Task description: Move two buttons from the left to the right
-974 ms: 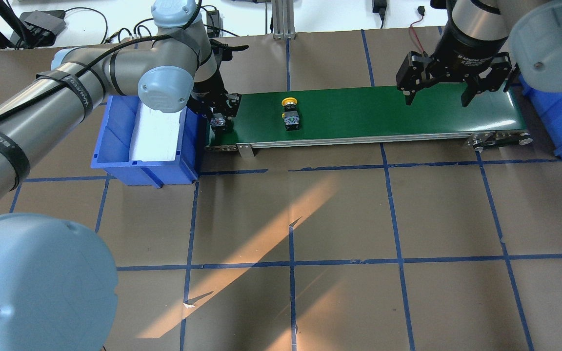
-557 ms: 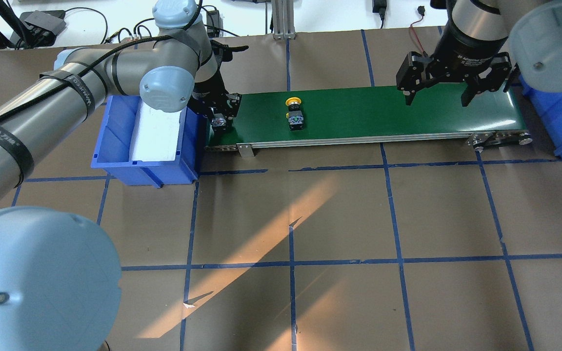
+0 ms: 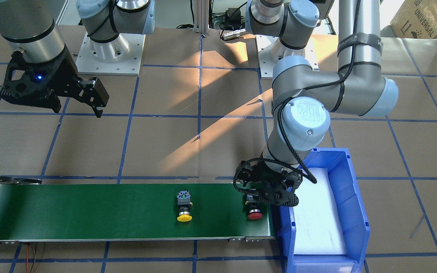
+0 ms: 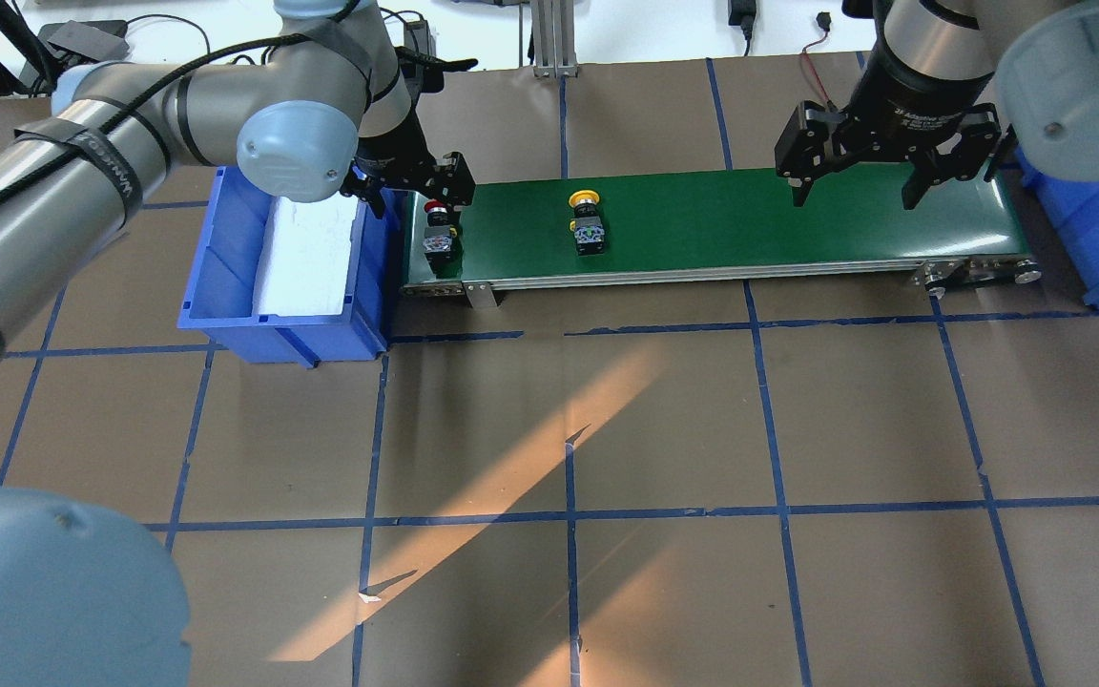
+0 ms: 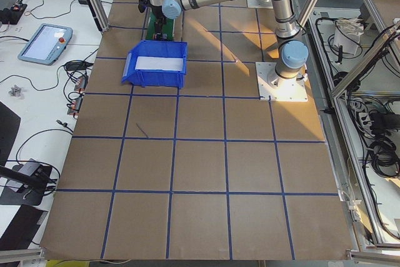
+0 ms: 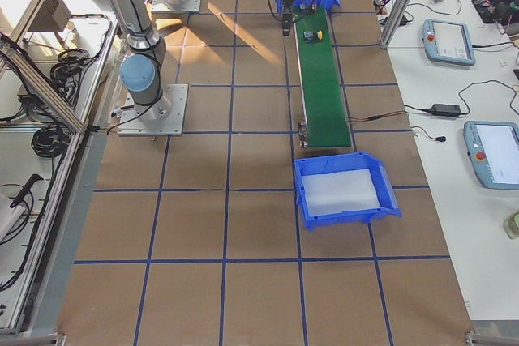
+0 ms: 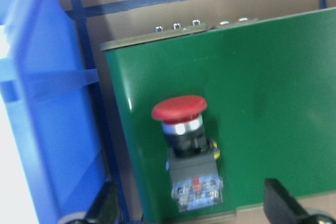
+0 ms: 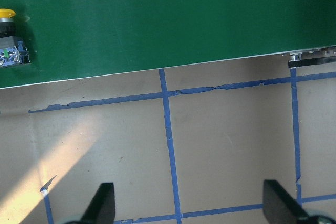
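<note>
The left gripper [image 4: 416,196], spread and empty, hangs directly over the red button [image 7: 190,156]. This button lies at the belt's [image 4: 750,219] left end, long axis across the belt, crosswise to the finger line. The yellow button [image 4: 589,229] lies farther along. The right gripper [image 4: 855,198], likewise spread and empty, hovers beyond.

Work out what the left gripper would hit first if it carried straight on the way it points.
Most likely the red button, which lies on its side on the green belt, centred between the fingers of the open left gripper in its wrist view. The gap to it is unclear.
</note>
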`<state>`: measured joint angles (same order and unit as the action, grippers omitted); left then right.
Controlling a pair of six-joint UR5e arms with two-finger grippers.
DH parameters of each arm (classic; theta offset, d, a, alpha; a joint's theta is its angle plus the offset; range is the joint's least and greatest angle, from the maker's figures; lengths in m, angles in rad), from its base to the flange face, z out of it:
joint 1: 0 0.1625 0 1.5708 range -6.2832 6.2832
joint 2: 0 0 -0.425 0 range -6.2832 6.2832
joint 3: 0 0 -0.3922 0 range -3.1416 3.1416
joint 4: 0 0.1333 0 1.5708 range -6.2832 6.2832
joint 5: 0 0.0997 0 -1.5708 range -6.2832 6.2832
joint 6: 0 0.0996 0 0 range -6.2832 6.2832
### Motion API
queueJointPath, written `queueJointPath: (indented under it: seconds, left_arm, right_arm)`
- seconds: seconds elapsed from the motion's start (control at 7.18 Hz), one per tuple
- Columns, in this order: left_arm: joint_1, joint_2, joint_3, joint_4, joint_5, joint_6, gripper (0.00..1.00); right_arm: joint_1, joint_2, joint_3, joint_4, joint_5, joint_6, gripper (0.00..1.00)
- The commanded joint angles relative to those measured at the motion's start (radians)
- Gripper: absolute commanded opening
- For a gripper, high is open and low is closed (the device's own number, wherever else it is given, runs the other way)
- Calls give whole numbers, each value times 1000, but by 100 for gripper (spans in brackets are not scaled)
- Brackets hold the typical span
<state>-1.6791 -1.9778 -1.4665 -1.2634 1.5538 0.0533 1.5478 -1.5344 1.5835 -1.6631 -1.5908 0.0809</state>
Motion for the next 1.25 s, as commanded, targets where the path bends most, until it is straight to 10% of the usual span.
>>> queueJointPath:
  seconds: [0.0, 0.42, 1.11]
  left_arm:
    - [30, 225, -32, -176, 5, 14, 100]
    - [104, 431, -173, -254, 14, 68, 100]
    - [104, 448, -178, -252, 17, 54, 100]
  right_arm:
    - [0, 0, 1, 0, 2, 2, 100]
    - [0, -3, 3, 2, 2, 3, 100]
    - [2, 0, 3, 6, 5, -1, 100]
